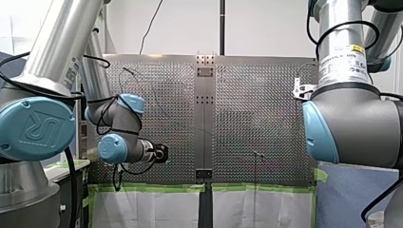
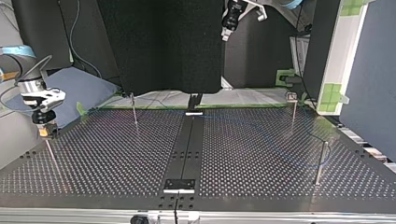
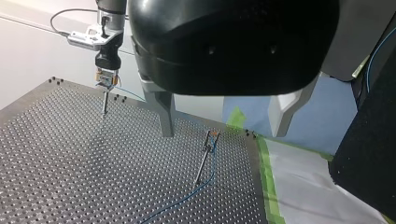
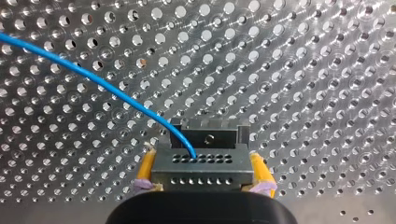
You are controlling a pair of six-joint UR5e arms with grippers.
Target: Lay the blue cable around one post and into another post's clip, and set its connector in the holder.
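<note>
The blue cable (image 4: 93, 79) is running in an arc over the perforated table (image 4: 303, 70) and ending in the connector (image 4: 201, 161), a metal block with rows of small holes. My right gripper (image 4: 201, 175) is holding this connector: its yellow pads (image 4: 145, 170) are pressing against the block's two sides, opened only to the block's width. A notched metal part (image 4: 210, 130) is standing just beyond the connector; contact between them cannot be determined. In the top view this gripper is working at the table's left edge, directly above a thin post (image 2: 52, 156). My left gripper (image 3: 224, 134) is hanging well above the table, its fingers (image 3: 164, 112) spread wide and holding nothing. Beneath it, a slim post with a clip (image 3: 204, 158) is standing near the table's edge, with the cable passing beside it and lying on the plate. Green tape (image 3: 265, 172) is bordering the table, and a black curtain (image 2: 163, 46) is hanging behind it.
</note>
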